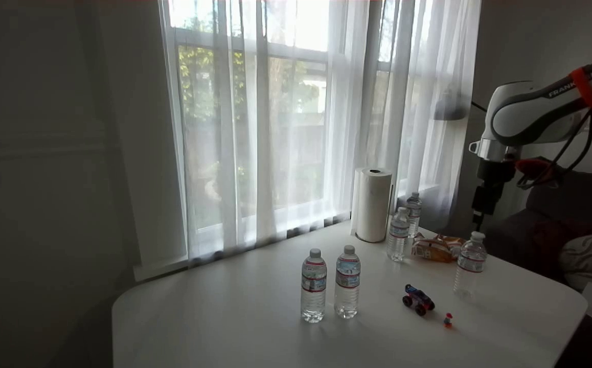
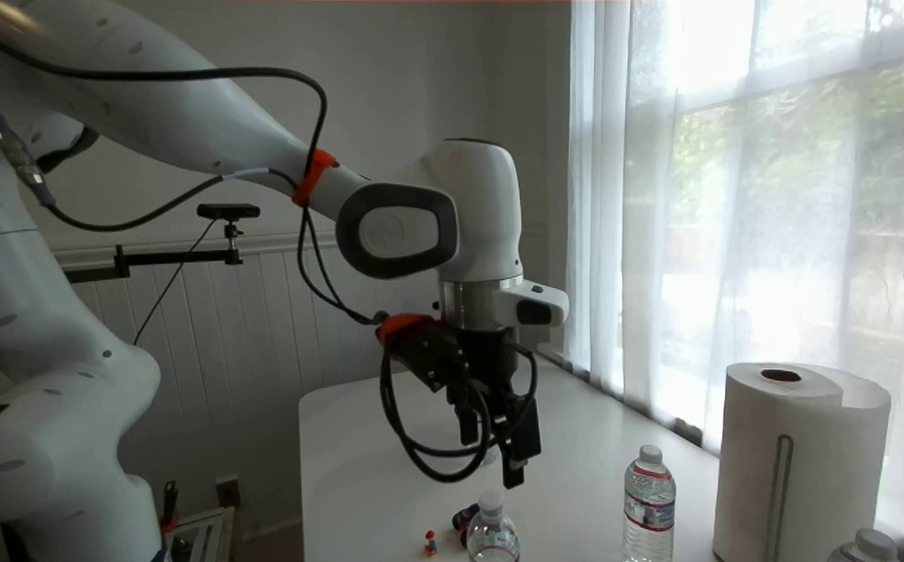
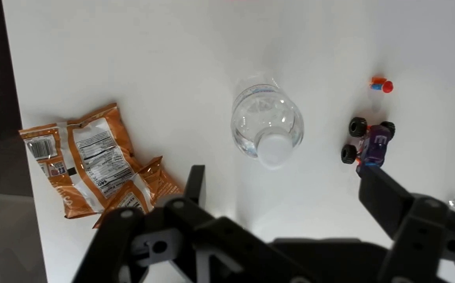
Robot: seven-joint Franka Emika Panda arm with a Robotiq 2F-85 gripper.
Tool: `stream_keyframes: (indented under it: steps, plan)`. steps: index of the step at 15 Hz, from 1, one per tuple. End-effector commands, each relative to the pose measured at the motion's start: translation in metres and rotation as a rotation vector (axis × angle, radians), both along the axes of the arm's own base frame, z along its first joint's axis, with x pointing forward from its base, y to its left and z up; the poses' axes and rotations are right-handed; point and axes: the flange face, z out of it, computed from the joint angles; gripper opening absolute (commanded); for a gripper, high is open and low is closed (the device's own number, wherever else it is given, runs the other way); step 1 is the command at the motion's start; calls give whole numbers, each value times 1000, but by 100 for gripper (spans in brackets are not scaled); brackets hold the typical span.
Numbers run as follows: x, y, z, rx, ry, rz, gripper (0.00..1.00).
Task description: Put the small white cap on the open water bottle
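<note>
A clear water bottle [image 1: 471, 263] stands upright on the table. A white cap [image 3: 275, 150] sits on top of its neck. I cannot tell how firmly the cap is seated. The bottle also shows in the wrist view [image 3: 257, 114] and low in an exterior view [image 2: 493, 538]. My gripper [image 3: 283, 177] is open, with its fingers wide apart and nothing between them. In the wrist view the capped bottle lies just beyond the fingertips, between their lines. In both exterior views the gripper [image 1: 478, 221] [image 2: 491, 460] hangs above the level of this bottle's top, apart from it.
Orange snack bags [image 3: 94, 157] lie beside the bottle near the table edge. A toy truck [image 3: 373, 143] and a small figure [image 3: 381, 84] are on its other side. Several capped bottles [image 1: 347, 286] and a paper towel roll [image 1: 372, 204] stand on the table [image 1: 224, 317].
</note>
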Motion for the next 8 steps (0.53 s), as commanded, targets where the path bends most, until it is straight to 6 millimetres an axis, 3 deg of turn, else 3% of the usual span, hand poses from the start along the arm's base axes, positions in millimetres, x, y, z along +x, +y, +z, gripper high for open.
stream_keyframes:
  steps: [1, 8]
  plan:
    - [-15, 4, 23, -18, -14, 17, 100]
    - [-8, 2, 24, -9, -31, 4, 100]
